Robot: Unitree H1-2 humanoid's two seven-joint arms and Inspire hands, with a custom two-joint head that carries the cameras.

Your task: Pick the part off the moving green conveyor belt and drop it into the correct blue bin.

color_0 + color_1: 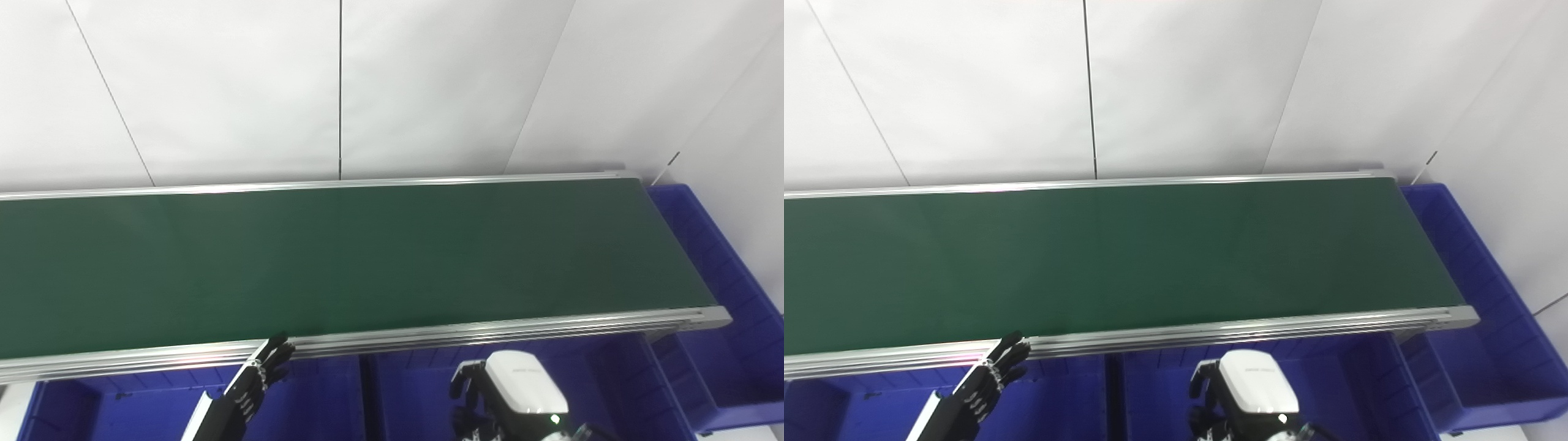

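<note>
1. We see a long dark green conveyor belt [343, 263] with silver aluminium side rails [429, 335] running from 9 o'clock to 3 o'clock across the view, backed by white wall panels [245, 86].
2. We find no part showing on the belt surface in either view, so we cannot tell where the task's part is.
3. Deep blue plastic bins [404, 392] sit along the belt's near edge at 6 o'clock, and another blue plastic bin [729, 294] stands at the belt's end at 3 o'clock.
4. Our left robot hand [266, 367], black with slender fingers, comes in at 7 o'clock; its fingers are stretched out and slightly spread, their tips just at the near rail, and it holds nothing.
5. Our right robot hand [490, 392], with a white casing on its back, hovers over the near bins at 5 o'clock. Its dark fingers curl downward, loosely bent. We see nothing in it, though its palm side is hidden.
</note>
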